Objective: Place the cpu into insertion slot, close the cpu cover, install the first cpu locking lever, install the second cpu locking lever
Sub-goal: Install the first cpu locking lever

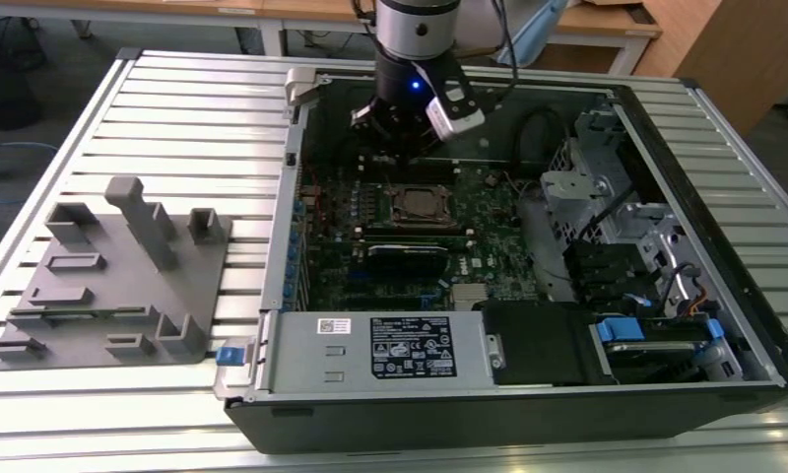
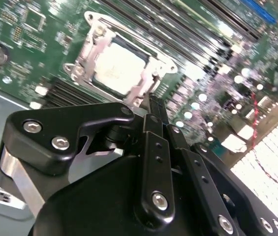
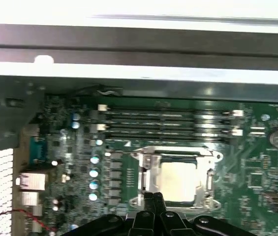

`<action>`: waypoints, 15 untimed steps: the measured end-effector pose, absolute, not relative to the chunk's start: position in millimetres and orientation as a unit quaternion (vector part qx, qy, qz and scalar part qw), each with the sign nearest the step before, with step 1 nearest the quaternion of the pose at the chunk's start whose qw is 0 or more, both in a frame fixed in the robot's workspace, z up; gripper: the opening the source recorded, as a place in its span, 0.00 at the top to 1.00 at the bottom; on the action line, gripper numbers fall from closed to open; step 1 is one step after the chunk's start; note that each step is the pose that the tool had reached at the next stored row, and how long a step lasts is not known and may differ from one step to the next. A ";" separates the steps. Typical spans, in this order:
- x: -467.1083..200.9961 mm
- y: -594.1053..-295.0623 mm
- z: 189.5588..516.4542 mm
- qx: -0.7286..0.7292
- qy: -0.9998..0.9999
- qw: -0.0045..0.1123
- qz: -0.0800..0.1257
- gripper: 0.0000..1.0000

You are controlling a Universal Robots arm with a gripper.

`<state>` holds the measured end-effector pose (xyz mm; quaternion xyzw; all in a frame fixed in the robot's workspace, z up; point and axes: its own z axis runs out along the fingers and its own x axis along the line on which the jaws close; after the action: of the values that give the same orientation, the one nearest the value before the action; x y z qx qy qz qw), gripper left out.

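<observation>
While clenched empty, parks end effector at edge of the insertion slot.
Finds cpu just beside it, seated in that slot under closed cpu cover.

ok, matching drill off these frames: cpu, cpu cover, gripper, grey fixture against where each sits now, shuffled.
1 cpu
2 cpu cover
3 gripper
4 grey fixture

A on the slatted table, outside the case
B down flat, framing the chip
C seated, silver top showing through the window
D shut, empty, over the green board by the chip

Pairs: 1-C, 2-B, 3-D, 4-A
</observation>
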<state>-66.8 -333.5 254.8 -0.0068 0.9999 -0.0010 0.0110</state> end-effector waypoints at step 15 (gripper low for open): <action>-88.7 -333.4 253.8 -0.006 1.000 0.018 0.019 0.89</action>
<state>-88.7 -333.4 253.8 -0.0065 0.9996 0.0190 0.0178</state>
